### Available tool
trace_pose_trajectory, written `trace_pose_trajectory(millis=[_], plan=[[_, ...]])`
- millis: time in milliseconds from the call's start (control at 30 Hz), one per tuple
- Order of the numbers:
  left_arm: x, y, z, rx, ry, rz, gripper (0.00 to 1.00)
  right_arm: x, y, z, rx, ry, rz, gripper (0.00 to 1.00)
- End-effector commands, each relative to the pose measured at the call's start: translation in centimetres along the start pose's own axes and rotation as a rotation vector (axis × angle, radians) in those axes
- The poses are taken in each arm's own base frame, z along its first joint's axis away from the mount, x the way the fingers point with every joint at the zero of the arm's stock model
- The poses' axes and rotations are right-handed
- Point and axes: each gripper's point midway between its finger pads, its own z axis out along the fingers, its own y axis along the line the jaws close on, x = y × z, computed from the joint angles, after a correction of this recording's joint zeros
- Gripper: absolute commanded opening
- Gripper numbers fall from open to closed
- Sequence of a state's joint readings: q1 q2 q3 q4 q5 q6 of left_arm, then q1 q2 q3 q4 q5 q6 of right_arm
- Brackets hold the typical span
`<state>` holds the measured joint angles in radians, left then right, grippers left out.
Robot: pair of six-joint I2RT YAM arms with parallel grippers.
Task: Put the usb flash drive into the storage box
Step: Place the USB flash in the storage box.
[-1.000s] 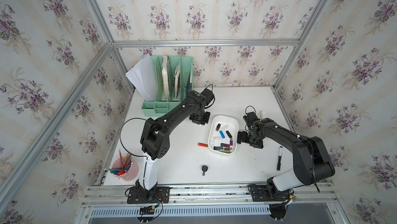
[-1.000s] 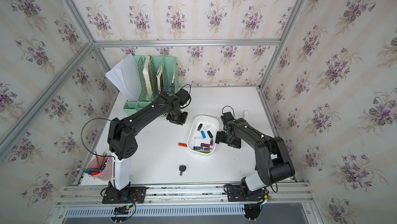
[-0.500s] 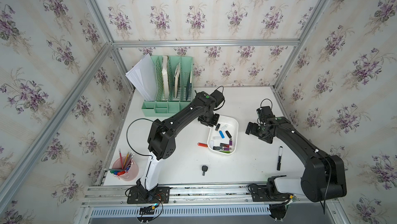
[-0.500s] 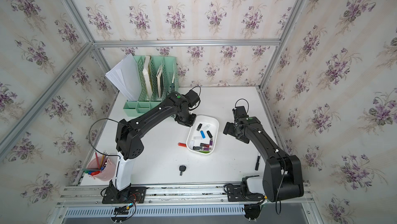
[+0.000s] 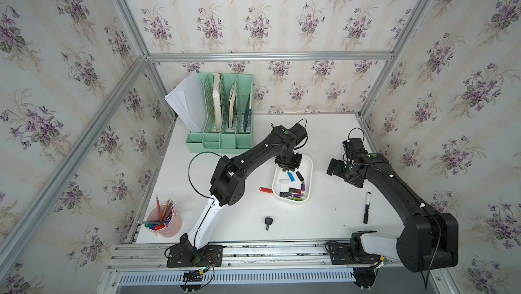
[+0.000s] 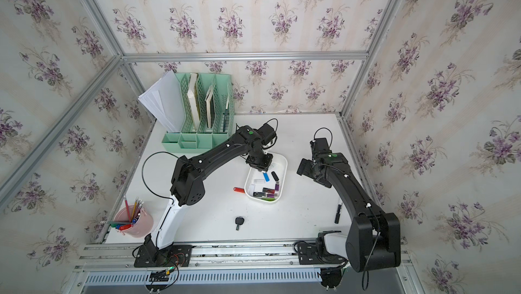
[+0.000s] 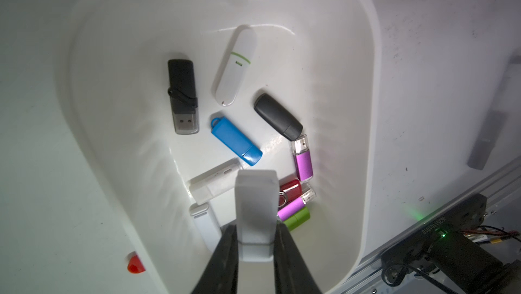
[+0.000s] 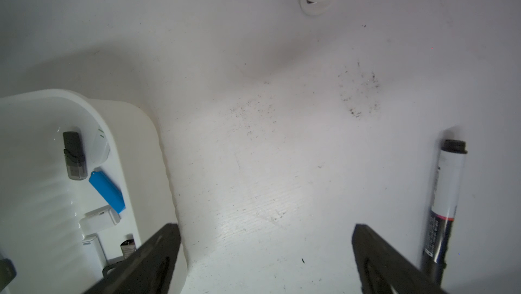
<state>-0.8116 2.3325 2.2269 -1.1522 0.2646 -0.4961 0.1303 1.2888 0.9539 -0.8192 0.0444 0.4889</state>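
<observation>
Pinching a usb flash drive (image 7: 255, 208), left tool (image 7: 255, 229) hovers over storage box (image 7: 368, 103).

- We see the storage box (image 7: 118, 38) as smooth, glossy white plastic.
- The table (image 8: 253, 165) looks matt white to us, scuffed and speckled.
- Our usb flash drive (image 7: 255, 213) seems matt pale plastic.
- We read the frame rails (image 5: 267, 56) as brushed metal.

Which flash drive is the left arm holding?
The white flash drive, in the jaws of the left gripper above the storage box; the others lie loose inside it, bar one red drive on the table.
</observation>
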Motion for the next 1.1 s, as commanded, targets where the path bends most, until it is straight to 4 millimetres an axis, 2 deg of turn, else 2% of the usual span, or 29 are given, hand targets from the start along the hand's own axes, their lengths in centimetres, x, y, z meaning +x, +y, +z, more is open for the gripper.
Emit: trace_pose_trajectory(millis=[0,267,400,633,1067], plan=[[-1.0,-1.5,0.6,0.073,-0.018,-0.010,0.25,0.0,-0.3,-0.3,0.013,-0.001,-0.012,1.00],[-1.9,-2.0,3.1,0.109,-0.019,-0.035,0.26,0.0,-0.4,-0.4,0.015,0.000,-0.016,1.00],[-2.4,-2.9,4.1,0.153,-0.023,-0.048,0.26,0.0,-0.6,-0.4,0.017,-0.003,-0.014,1.00],[-3.4,-3.6,5.1,0.186,-0.043,-0.061,0.27,0.0,-0.6,-0.5,0.013,-0.004,-0.016,1.00],[-3.8,-4.5,7.0,0.206,-0.049,-0.069,0.28,-0.1,-0.8,-0.6,0.015,-0.004,-0.025,1.00]])
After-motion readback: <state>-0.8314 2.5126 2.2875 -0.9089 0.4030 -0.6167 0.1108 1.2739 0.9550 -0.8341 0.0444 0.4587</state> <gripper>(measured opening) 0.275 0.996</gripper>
